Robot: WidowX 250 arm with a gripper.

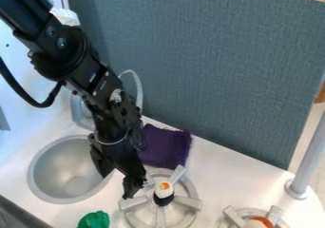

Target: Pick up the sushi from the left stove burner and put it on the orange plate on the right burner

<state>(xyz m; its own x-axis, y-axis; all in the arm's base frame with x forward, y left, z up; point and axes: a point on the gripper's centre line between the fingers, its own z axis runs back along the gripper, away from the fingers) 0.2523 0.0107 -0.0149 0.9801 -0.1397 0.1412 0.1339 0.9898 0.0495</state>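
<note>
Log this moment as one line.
gripper: open, empty, beside burner | burner: orange-topped toy at center | purple cloth: behind burner | green object: bottom edge of view

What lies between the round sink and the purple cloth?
In the camera view, the black gripper hangs between the round sink and the purple cloth.

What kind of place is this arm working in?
Looks like a toy kitchen, probably in a robot lab: a round sink set into a white counter, two stove burners near the front, and a blue-grey divider standing behind.
</note>
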